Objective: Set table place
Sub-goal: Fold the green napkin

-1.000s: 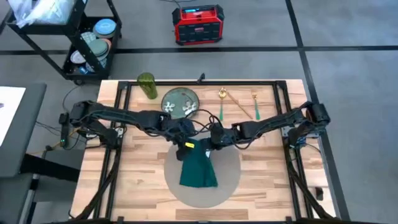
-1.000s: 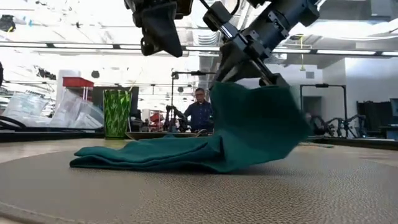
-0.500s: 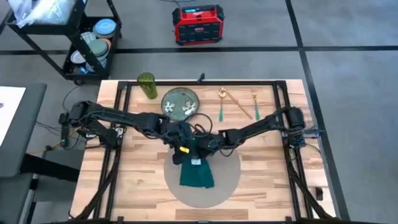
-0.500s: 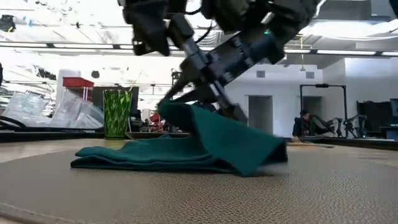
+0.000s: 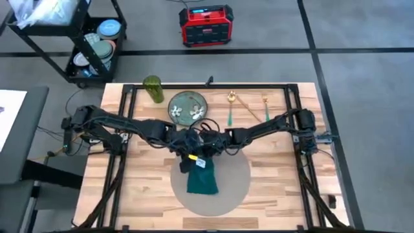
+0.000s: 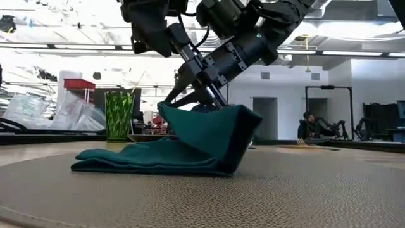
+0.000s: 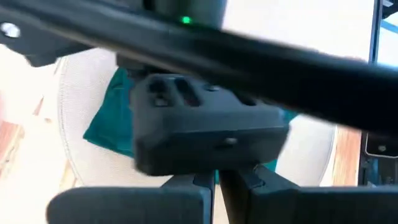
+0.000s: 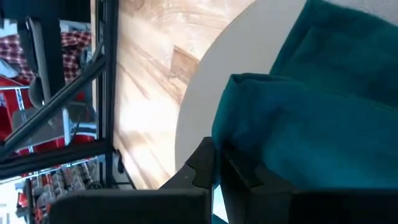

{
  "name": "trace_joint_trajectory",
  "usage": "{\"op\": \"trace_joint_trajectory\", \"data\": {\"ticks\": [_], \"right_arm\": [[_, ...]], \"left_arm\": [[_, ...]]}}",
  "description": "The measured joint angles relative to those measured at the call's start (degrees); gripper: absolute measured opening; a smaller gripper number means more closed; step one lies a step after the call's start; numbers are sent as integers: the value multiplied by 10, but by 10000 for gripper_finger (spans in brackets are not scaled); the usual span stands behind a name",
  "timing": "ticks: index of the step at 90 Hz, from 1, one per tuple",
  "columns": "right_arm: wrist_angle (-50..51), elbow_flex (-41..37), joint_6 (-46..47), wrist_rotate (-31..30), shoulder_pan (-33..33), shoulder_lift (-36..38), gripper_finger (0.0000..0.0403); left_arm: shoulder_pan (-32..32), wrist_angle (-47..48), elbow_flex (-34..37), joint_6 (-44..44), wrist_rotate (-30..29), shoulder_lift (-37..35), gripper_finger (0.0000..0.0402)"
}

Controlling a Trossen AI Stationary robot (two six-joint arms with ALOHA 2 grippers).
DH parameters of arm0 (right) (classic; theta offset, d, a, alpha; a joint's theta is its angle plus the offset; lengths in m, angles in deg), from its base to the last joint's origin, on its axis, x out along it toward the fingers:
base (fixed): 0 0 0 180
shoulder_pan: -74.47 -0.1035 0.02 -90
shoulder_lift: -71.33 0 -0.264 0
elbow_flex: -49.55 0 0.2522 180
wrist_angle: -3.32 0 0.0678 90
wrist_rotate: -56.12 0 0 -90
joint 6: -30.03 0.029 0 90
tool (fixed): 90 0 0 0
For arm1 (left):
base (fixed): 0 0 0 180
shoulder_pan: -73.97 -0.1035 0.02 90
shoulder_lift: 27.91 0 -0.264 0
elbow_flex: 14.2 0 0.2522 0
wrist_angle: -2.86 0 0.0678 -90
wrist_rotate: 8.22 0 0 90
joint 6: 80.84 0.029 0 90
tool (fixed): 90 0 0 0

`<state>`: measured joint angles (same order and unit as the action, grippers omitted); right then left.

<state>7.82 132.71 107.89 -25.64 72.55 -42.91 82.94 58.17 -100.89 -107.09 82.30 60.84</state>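
A dark green cloth napkin (image 5: 202, 178) lies on the round grey-beige place mat (image 5: 234, 188) in the middle of the wooden table (image 5: 275, 184). My right gripper (image 6: 180, 101) is shut on the napkin's raised edge, just above the rest of the cloth. The lower layers (image 6: 139, 158) rest flat on the mat. My left gripper (image 6: 157, 45) hangs shut above the napkin's far left part, holding nothing. In the left wrist view the right arm (image 7: 205, 124) blocks most of the napkin. My right gripper pinches a raised edge of the napkin (image 8: 231, 146) between its two fingers (image 8: 200, 163). The fingers slant down from the table's right side. The held flap (image 6: 218, 130) stands bent over the flat layers, and its fold (image 6: 243, 152) touches the mat.
At the far side stand a green glass (image 5: 152, 88), a green patterned plate (image 5: 187, 106) and gold cutlery with green handles (image 5: 248, 107). Black rails (image 5: 304, 175) run along both sides of the table. A wheeled cart (image 5: 90, 45) and a red box (image 5: 206, 24) stand beyond it.
My right gripper has gone toward the table's left edge and lower, staying shut on the napkin's edge. The napkin's right part has been folded over toward the left. The left part has stayed flat on the mat.
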Motion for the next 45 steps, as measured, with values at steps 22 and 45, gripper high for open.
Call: {"op": "trace_joint_trajectory", "data": {"ticks": [22, 45], "right_arm": [[37, 2, 13, 0, 19, 1, 0], [37, 2, -13, 7, 24, 0, 0]], "left_arm": [[23, -7, -1, -28, 1, 0, 0], [31, -23, -1, -36, 2, 1, 0]]}}
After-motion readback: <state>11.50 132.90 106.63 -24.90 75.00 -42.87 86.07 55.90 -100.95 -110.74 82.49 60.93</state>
